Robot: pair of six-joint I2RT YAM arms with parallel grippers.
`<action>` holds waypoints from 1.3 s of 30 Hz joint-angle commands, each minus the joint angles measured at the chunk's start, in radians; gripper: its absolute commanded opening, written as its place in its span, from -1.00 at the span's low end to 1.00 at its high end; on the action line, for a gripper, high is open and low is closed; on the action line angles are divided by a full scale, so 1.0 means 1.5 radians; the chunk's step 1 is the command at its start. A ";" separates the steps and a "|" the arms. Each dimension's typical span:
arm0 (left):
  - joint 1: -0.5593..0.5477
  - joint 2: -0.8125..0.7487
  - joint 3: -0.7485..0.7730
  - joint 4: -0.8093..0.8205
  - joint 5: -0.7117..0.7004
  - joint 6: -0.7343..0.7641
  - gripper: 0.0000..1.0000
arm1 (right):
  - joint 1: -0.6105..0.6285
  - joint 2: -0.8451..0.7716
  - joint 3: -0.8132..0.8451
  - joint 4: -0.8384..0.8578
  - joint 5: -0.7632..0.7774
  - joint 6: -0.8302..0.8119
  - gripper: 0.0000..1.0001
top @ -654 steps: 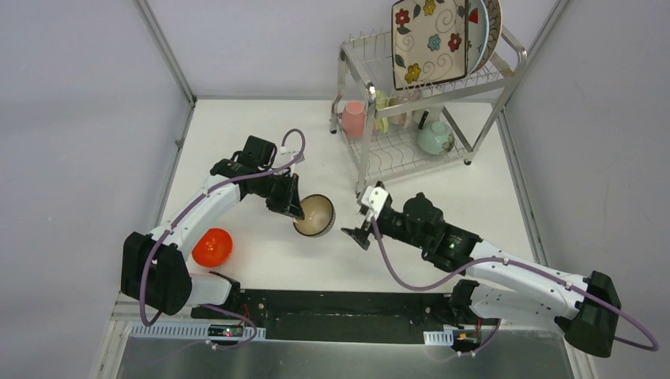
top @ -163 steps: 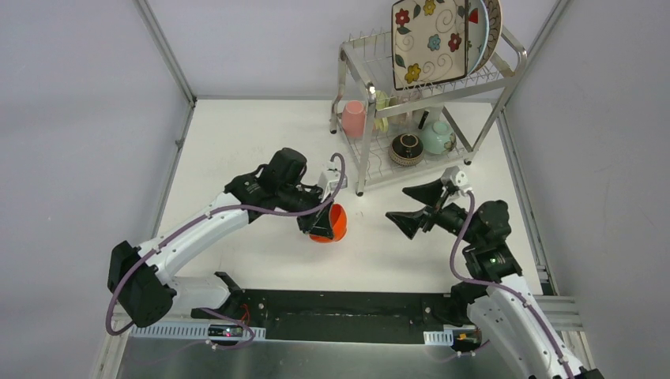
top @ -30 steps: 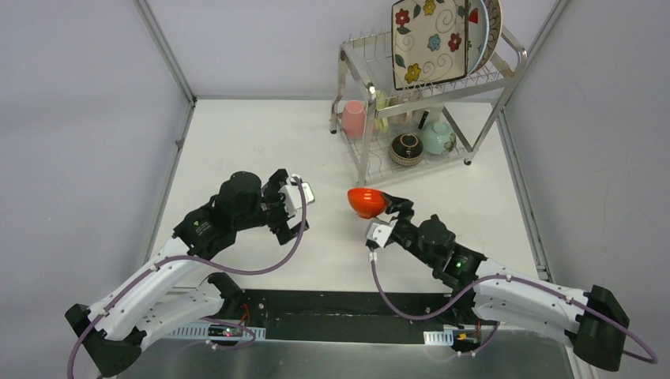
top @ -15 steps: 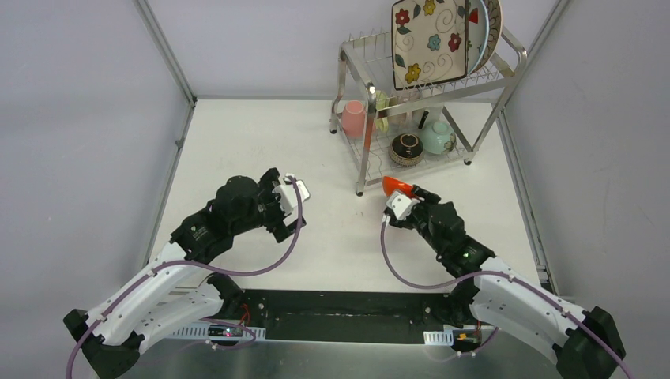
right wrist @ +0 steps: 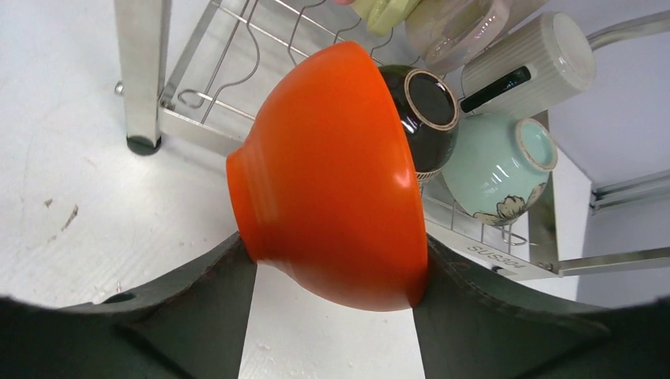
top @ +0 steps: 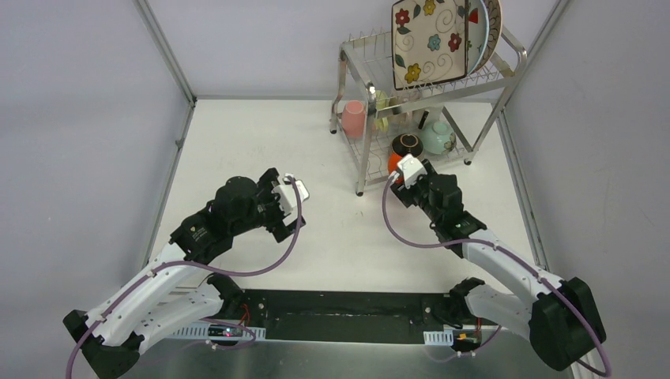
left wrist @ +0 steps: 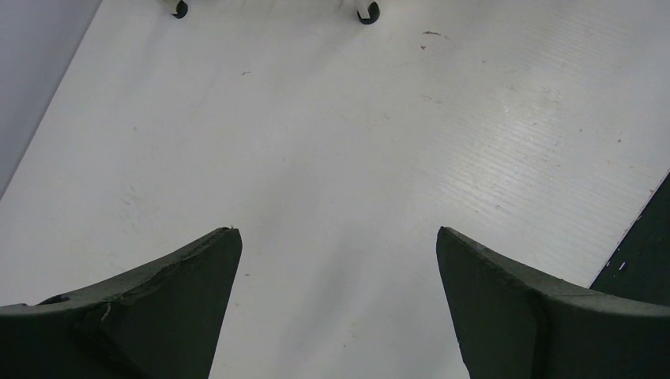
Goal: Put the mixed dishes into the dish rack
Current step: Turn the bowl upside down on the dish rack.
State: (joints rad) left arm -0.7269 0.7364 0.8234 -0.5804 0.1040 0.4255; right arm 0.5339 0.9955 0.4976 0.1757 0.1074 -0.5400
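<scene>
The orange bowl point(right wrist: 332, 174) lies on its side between the fingers of my right gripper point(right wrist: 336, 253), which is shut on it. In the top view the orange bowl point(top: 393, 163) and right gripper point(top: 399, 170) are at the front of the dish rack's point(top: 344, 59) lower tier. Just behind it on that tier sit a brown bowl point(right wrist: 427, 110), a mint bowl point(right wrist: 494, 170) and a pale ribbed cup point(right wrist: 529, 63). A pink cup point(top: 353, 118) stands at the tier's left end. My left gripper point(top: 286, 207) hangs open over bare table, its fingers point(left wrist: 182, 300) wide apart and holding nothing.
A square floral plate point(top: 430, 39) and a round plate point(top: 491, 24) stand upright in the rack's top tier. The rack's upright post point(right wrist: 142, 71) is just left of the orange bowl. Grey walls and metal frame rails point(top: 166, 55) border the white table point(top: 253, 134).
My right arm has carried the orange bowl from the middle of the table up and right to the front of the rack's lower tier. The left arm has pulled back slightly and its gripper has opened.
</scene>
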 commanded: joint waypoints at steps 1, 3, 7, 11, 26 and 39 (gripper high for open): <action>-0.001 -0.013 -0.003 0.025 -0.028 -0.010 0.98 | -0.029 0.039 0.057 0.110 -0.051 0.117 -0.25; -0.001 -0.013 -0.003 0.025 -0.030 -0.010 0.98 | -0.039 0.057 0.060 0.141 -0.061 0.156 -0.26; -0.001 -0.015 -0.002 0.026 -0.034 -0.008 0.98 | -0.054 0.096 0.071 0.181 -0.065 0.229 -0.26; -0.001 -0.019 -0.001 0.026 -0.038 -0.009 0.98 | -0.070 0.137 0.072 0.223 -0.065 0.309 -0.26; -0.001 -0.023 -0.006 0.028 -0.039 -0.012 0.98 | -0.090 0.312 0.162 0.312 -0.087 0.541 -0.26; -0.001 -0.019 -0.006 0.029 -0.046 -0.011 0.98 | -0.090 0.408 0.198 0.337 -0.065 0.778 -0.23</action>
State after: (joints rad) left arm -0.7269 0.7166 0.8196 -0.5755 0.0544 0.4255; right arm 0.4034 1.5856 0.7467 0.5579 -0.0006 0.4793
